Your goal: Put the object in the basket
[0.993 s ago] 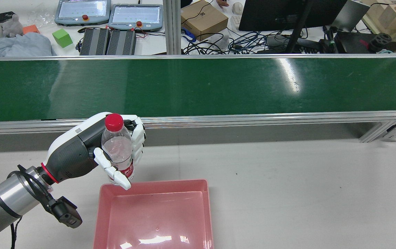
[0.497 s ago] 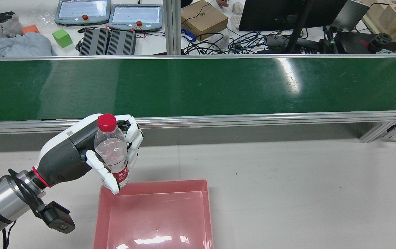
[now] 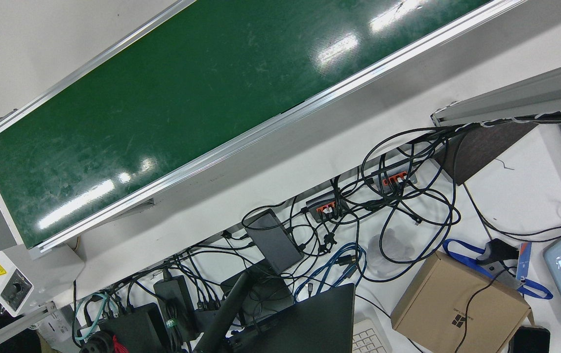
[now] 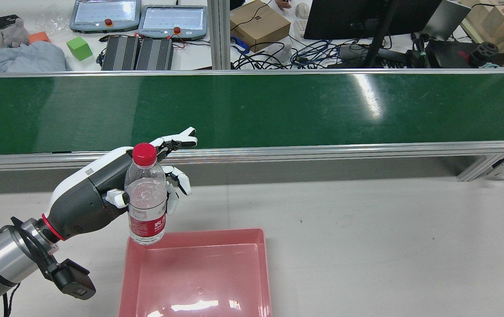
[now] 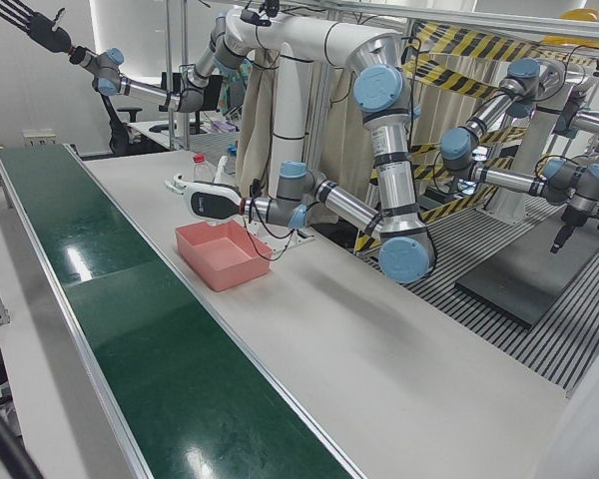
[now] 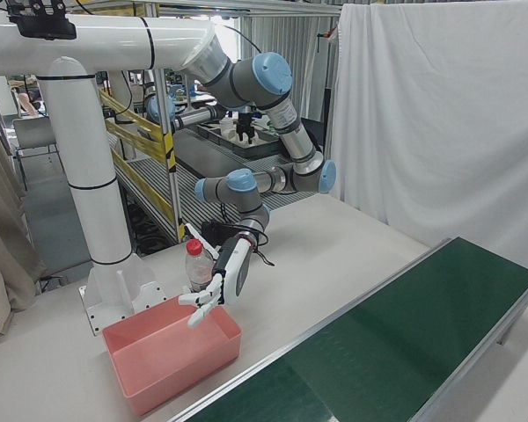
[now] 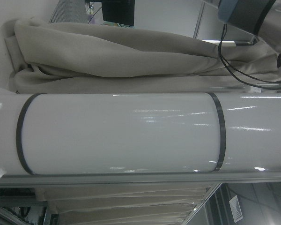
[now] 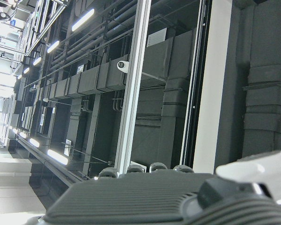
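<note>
A clear water bottle (image 4: 147, 193) with a red cap and red label stands upright over the far left corner of the pink basket (image 4: 264, 264). Its base is level with the rim. My left hand (image 4: 97, 189) is right behind it with fingers spread open, no longer wrapped around it; only the thumb is at its side. The bottle (image 6: 194, 264), left hand (image 6: 227, 274) and basket (image 6: 172, 369) also show in the right-front view. My right hand (image 5: 25, 18) is raised high with fingers spread, far from the basket (image 5: 230, 269).
The green conveyor belt (image 4: 252, 110) runs across the table just beyond the basket, with an aluminium rail (image 4: 322, 152) along its near edge. Desks with cables, pendants and boxes lie beyond it. The white table (image 4: 388, 246) stretches right of the basket.
My left hand has opened its fingers off the bottle. The bottle now sits lower and upright at the basket's far left corner. The arm shifted slightly left before that.
</note>
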